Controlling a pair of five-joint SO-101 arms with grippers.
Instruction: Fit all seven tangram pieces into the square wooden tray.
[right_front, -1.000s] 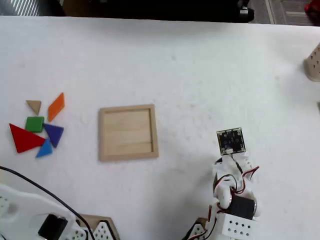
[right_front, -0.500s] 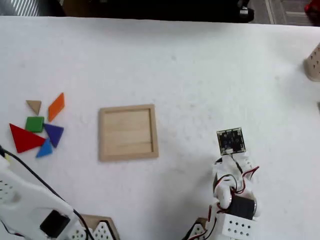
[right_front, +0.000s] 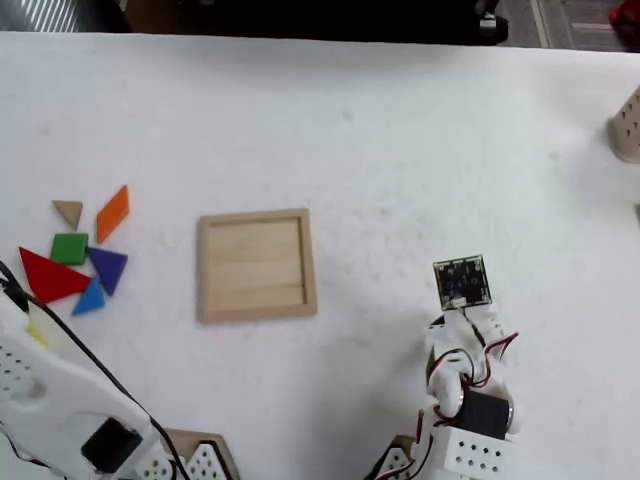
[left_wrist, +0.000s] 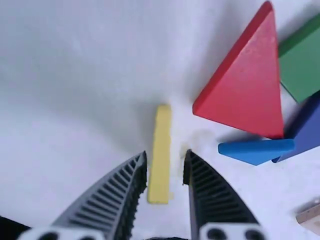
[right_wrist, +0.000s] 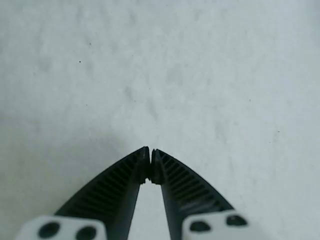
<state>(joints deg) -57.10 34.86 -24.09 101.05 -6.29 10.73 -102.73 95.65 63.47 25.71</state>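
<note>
Left gripper (left_wrist: 165, 155): jaws parted, astride yellow piece (left_wrist: 161, 132), near red triangle (left_wrist: 245, 90).
Right gripper (right_wrist: 150, 152): closed, holding nothing.
Tray (right_front: 255, 216): well apart from red triangle.

Left arm (right_front: 60, 400) has advanced from the table's near corner up to the red triangle (right_front: 50, 278); a yellow piece (right_front: 38, 328) has appeared beside it.

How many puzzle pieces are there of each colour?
red piece: 1
green piece: 1
purple piece: 1
blue piece: 1
orange piece: 1
tan piece: 1
yellow piece: 1
Total: 7
</note>
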